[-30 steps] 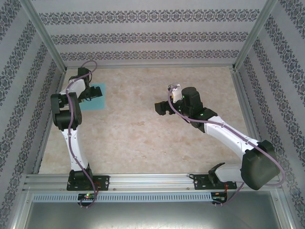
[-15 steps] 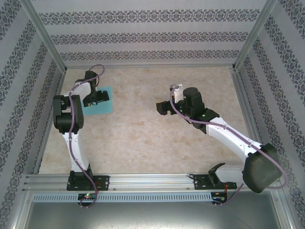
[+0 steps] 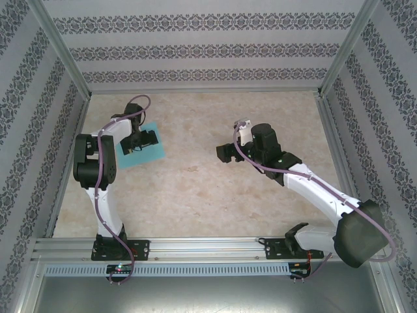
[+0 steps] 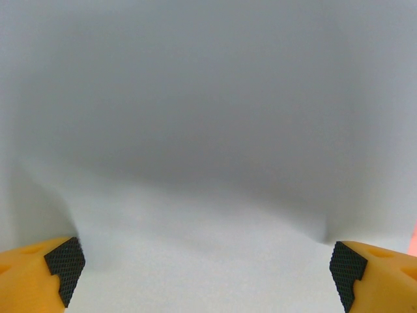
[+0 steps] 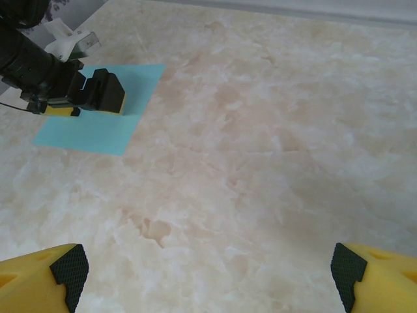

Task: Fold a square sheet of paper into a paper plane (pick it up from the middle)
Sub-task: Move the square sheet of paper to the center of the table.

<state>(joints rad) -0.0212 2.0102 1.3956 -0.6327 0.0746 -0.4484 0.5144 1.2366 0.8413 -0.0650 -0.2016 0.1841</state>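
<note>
My left claw, jaws spread wide over the square sheet of paper, could skid or crumple it by closing off-centre.

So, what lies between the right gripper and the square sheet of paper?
Nothing. From the right gripper to the square sheet of paper, the table is bare, as the top external and right wrist views both show.
</note>
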